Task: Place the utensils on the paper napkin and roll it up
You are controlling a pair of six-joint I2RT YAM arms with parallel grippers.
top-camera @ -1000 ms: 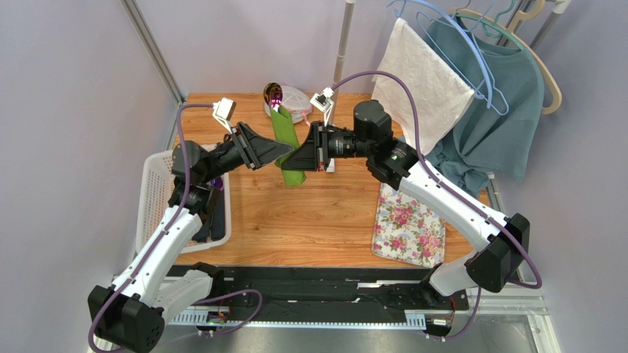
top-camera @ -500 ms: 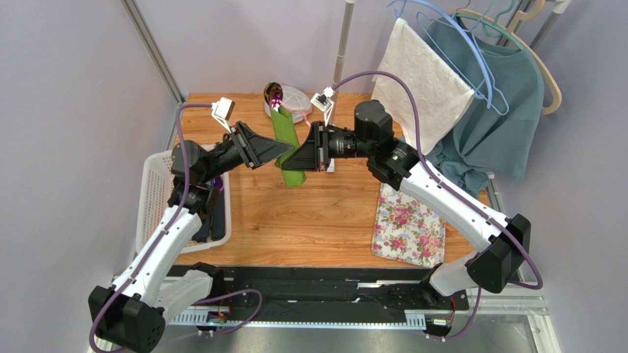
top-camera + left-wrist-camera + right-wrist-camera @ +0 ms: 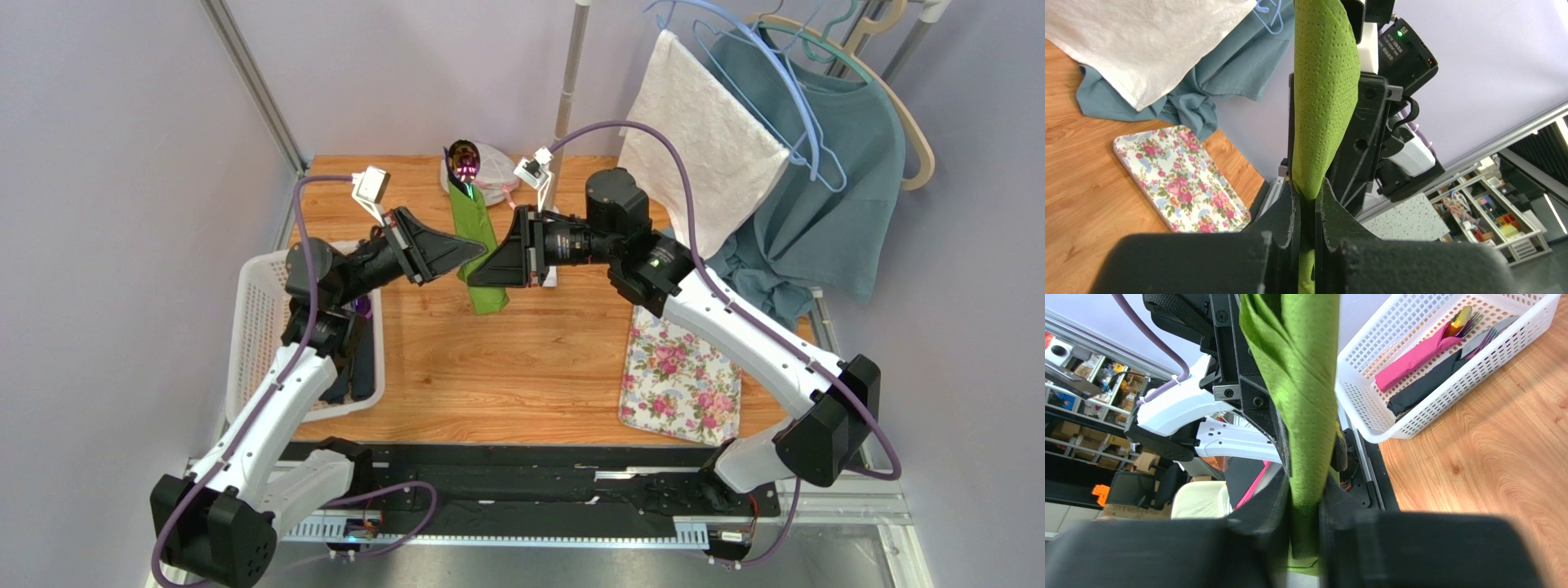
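writing: nothing can really be read. A small printed sticker sits on the black module [image 3: 1401,44] next to a green light, upper middle of the left wrist view, but it's way too small to make out.
paper napkin [image 3: 477,240]: green, thin, with a dotted emboss. It's rolled into a tight tube with diagonal folds showing and is seen in the upper middle of the top view, slightly tilted.
utensil [image 3: 463,154]: only a glossy reddish rounded head is seen, poking out of the roll's far end. The rest is hidden inside the napkin.
left jaws: pinched tight on the lower part of the roll [image 3: 1322,110], with green paper squeezed between the two black fingers.
right jaws: also clamped on the roll [image 3: 1306,404], coming in from the opposite side. The two arms meet tip to tip around it.
surface [image 3: 528,368]: wood grain in a warm orange-brown.
basket [image 3: 256,321]: white plastic lattice at the left edge of the surface. A pink roll [image 3: 1418,354] and a black roll [image 3: 1438,380] are lying in it with gold and silver fork and spoon ends sticking out.
floral mat [image 3: 682,377]: a flower-printed rectangle with rounded corners, lying flat at lower right.
back right: a white textured cloth [image 3: 705,137] and a teal garment [image 3: 824,184] are draped there, with thin blue hangers [image 3: 800,113] over them.
in the way: each wrist view is blocked down the middle by the roll and the other arm.
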